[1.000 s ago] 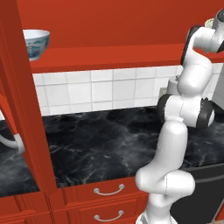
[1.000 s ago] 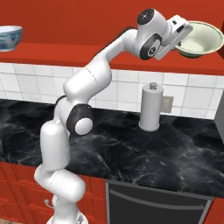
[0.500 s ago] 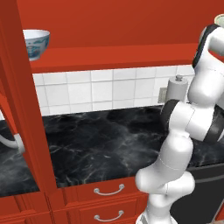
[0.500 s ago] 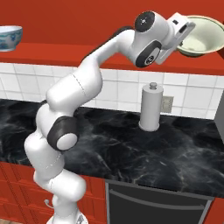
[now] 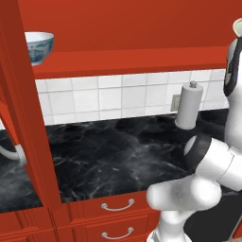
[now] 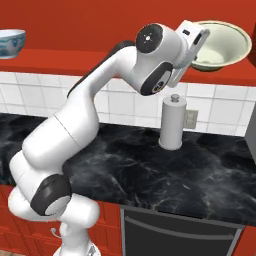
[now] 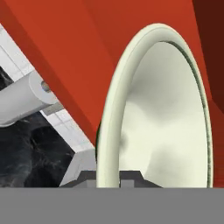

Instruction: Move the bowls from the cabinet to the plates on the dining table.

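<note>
The gripper [image 6: 200,45] pinches the cream bowl's [image 6: 222,45] rim (tipped, nothing inside), while the white bowl [image 5: 38,46] sits on the cabinet shelf [image 5: 127,61].

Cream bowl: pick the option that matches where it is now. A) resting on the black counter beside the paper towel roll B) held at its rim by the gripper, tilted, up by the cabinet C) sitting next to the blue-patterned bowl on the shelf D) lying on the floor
B: the gripper is shut on the cream bowl at its rim, tilted in front of the red cabinet, well above the paper towel roll.

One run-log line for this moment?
end effector: shut on cream bowl | bowl: tilted, lifted off cabinet shelf | white bowl: on shelf
</note>
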Available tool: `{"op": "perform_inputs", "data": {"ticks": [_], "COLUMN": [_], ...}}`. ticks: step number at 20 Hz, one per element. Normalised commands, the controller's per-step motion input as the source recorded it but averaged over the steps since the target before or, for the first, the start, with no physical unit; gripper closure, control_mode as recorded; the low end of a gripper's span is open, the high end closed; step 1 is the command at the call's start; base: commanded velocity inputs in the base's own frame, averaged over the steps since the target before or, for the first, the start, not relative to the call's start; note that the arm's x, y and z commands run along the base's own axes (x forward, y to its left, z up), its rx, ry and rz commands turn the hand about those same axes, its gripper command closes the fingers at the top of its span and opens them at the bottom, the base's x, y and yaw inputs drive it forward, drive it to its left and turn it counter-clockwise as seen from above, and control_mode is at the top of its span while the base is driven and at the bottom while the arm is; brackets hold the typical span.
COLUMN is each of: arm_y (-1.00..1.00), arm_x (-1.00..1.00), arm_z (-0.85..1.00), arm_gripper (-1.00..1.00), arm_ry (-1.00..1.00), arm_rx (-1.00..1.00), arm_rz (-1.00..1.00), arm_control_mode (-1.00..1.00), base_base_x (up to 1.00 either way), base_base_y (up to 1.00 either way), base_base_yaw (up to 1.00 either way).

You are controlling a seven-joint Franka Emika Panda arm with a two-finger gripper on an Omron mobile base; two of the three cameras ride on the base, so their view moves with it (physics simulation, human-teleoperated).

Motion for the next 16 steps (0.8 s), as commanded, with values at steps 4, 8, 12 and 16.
{"op": "perform_inputs", "data": {"ticks": [4,8,12,16], "arm_y": [0.57,0.60,0.57,0.57], "arm_x": [-0.74,-0.70,-0.61,-0.54], "arm_z": [0.00,0.01,0.12,0.21], "arm_gripper": [1.00,1.00,1.00,1.00], "arm_ry": [0.03,0.03,0.04,0.08], "arm_rx": [-0.16,-0.16,-0.12,-0.09], "arm_rz": [0.11,0.11,0.12,0.15], "arm_control_mode": [-1.00,-1.00,-1.00,-1.00], "base_base_x": [0.00,0.00,0.00,0.00], "base_base_y": [0.00,0.00,0.00,0.00], "base_base_yaw": [0.00,0.00,0.00,0.00]}}
